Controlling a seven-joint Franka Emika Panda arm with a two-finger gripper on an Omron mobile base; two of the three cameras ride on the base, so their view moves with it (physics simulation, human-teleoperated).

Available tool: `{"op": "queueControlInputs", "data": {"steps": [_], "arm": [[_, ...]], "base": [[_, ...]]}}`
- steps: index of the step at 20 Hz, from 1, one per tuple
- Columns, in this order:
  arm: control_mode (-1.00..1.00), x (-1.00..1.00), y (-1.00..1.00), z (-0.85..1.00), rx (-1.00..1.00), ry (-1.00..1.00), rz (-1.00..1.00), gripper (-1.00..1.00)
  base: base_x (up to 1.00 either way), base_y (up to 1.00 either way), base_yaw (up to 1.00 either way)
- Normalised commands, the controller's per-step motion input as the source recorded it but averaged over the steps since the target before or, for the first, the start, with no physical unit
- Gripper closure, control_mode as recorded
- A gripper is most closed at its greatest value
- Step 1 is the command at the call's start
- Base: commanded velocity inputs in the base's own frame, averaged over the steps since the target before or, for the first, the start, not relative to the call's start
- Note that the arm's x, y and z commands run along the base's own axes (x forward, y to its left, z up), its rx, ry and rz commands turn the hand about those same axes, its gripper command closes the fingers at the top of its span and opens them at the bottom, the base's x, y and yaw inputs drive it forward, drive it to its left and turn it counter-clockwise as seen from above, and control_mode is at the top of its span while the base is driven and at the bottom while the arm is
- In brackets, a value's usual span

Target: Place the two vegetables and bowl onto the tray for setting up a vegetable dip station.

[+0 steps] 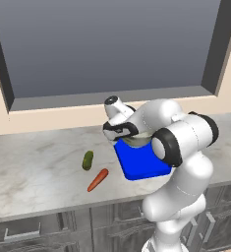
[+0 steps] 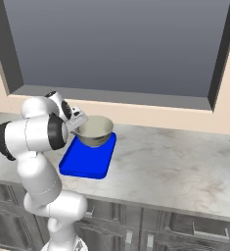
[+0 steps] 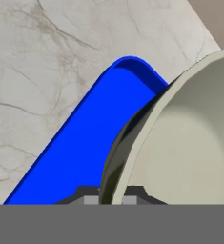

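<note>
Gripping bowl (image 2: pixel 94 130) above tray (image 2: pixel 82 164)

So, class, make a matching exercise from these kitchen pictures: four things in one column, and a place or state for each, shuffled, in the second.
Things:
1. bowl
2. tray
3. carrot
4. cucumber

Places or states:
A. flat on the counter, under the bowl
B. on the counter, nearest its front edge
C. rim between the gripper fingers, over the tray
D. on the counter, just behind the carrot

Pairs: 1-C, 2-A, 3-B, 4-D
</note>
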Motion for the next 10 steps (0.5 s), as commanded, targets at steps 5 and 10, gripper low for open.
{"op": "queueControlInputs", "data": {"steps": [5,10], "arm": [[-1.00,0.00,0.00,-0.04,0.00,0.00,0.00,1.00],[-1.00,0.00,0.00,-0.05,0.00,0.00,0.00,1.00]], "base": [[0.00,0.00,0.00],[0.00,0.00,0.00]]}}
